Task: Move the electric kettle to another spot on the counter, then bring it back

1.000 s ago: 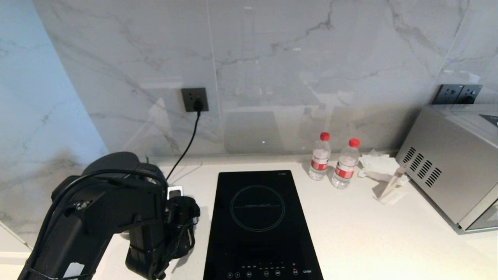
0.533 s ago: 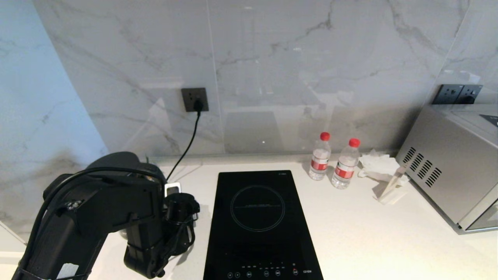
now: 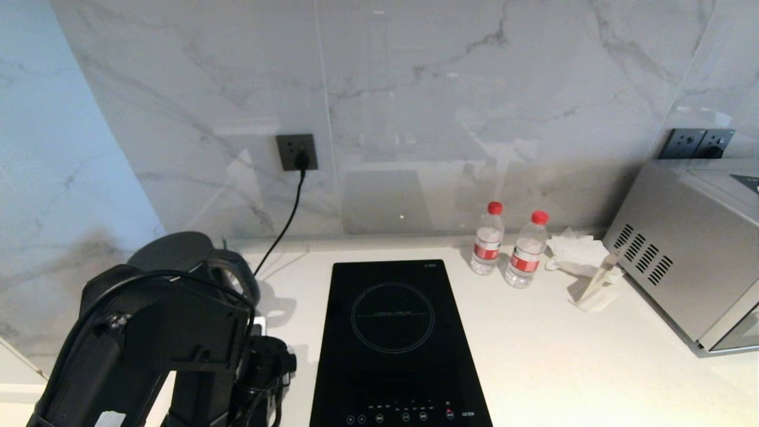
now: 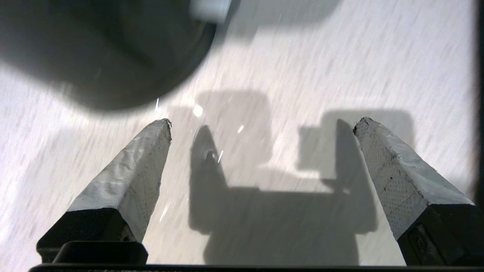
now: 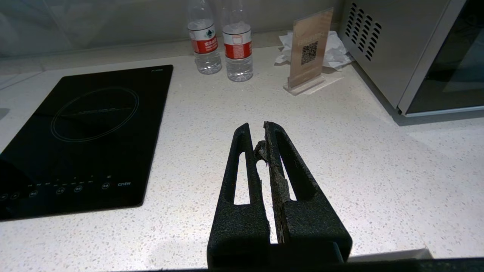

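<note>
The electric kettle (image 3: 204, 261), dark with a grey top and a glossy loop handle, stands at the back left of the white speckled counter (image 3: 551, 344). My left arm (image 3: 148, 338) hangs in front of it and hides its lower half. In the left wrist view my left gripper (image 4: 262, 124) is open wide over bare counter (image 4: 302, 60) with nothing between its fingers. A blurred dark round form (image 4: 109, 56) lies just beyond one fingertip; I cannot tell whether it is the kettle's body or its base. My right gripper (image 5: 257, 128) is shut and empty over the counter (image 5: 359, 151).
A black induction hob (image 3: 394, 338) fills the middle. Two water bottles (image 3: 487, 240) (image 3: 526, 252), a crumpled tissue (image 3: 572, 249) and a card stand (image 3: 599, 287) stand at the back right, beside a steel oven (image 3: 694, 255). A cord runs from the wall socket (image 3: 296, 152) down behind the kettle.
My left arm has drawn back toward the near edge and sunk lower, uncovering the kettle's top and handle. Its gripper stays open. The kettle has not moved.
</note>
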